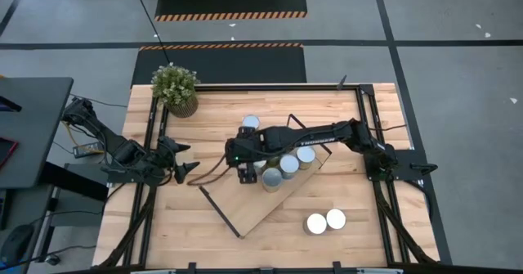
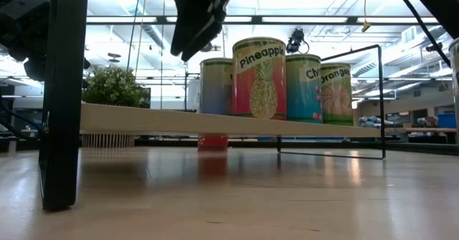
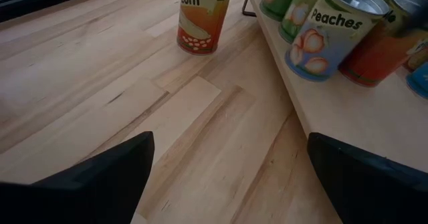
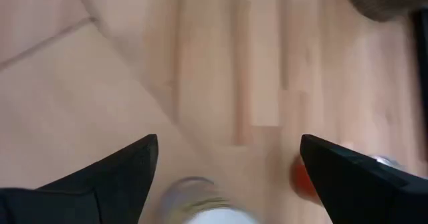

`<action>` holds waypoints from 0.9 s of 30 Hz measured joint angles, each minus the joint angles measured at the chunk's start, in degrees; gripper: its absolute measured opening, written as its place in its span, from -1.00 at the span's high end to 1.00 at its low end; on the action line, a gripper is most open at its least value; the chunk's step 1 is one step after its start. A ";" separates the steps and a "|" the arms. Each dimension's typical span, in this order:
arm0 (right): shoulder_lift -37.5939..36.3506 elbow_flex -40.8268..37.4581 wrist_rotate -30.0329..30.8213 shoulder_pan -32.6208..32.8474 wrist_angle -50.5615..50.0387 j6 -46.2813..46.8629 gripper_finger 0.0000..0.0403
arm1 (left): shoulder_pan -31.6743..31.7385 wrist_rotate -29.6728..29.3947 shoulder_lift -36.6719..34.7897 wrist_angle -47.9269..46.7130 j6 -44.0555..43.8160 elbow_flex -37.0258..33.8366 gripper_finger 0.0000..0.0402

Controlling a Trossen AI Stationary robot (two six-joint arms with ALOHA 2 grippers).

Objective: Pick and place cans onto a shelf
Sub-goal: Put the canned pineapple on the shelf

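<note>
Wooden table (image 1: 163, 225): shelf (image 1: 270, 200) lies diagonal mid-table, about 5 cans (image 1: 288, 165) on it, 1 beside, 2 near front-right corner. My right end effector (image 1: 248, 174) hangs over shelf, spread wide, empty. Placing looks done; next fetch another. Left end effector (image 1: 186, 166) waits wide at left edge.

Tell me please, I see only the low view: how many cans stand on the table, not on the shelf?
Observer: Three. Two cans stand side by side on the table's right side.
Operator: And the third?
Observer: A Corn can stands on the table beside the shelf.
Operator: Do the grippers hold anything?
Observer: No: the right gripper, over the shelf, and the left gripper, waiting at the table's left side, both have open, empty jaws.
</note>
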 joint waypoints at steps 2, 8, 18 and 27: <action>0.00 0.02 -0.81 1.70 0.05 -0.27 -0.85 | -0.01 0.01 0.01 0.01 0.64 0.00 -0.99; -0.29 0.00 -0.03 6.98 -2.02 1.38 -0.85 | -0.01 0.00 0.01 0.01 0.89 0.00 -0.99; -0.83 -0.02 1.43 15.57 -6.47 9.44 -0.85 | 0.01 -1.00 0.00 0.08 1.95 0.00 -0.99; -0.83 -0.97 -1.03 20.93 -19.60 34.96 -0.85 | 0.01 -3.79 0.00 4.10 8.83 0.00 -0.99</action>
